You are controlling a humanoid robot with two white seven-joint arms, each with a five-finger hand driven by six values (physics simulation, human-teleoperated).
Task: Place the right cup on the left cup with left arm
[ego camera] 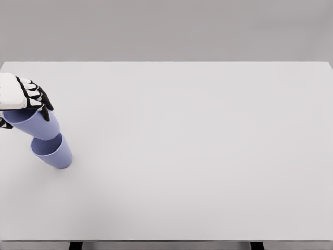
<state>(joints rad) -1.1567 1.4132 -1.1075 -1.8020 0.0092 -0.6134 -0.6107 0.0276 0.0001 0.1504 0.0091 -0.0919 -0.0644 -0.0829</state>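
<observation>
— How many cups sit on the pale grey desk (197, 156)?

— Two, both plain lavender-blue plastic tumblers, at the far left of the desk. The lower lavender cup (53, 152) stands on the surface, its open mouth tipped up and toward the left. The upper lavender cup (36, 123) leans over it, base held above that mouth.

— Which way does the upper cup run?

— Its long axis slants from upper left to lower right, rim toward the left edge, base toward the cup below.

— And the hand?

— One white-and-black left hand (23, 96) shows; its fingers curl narrowly over the upper cup's rim, gripping it.
</observation>
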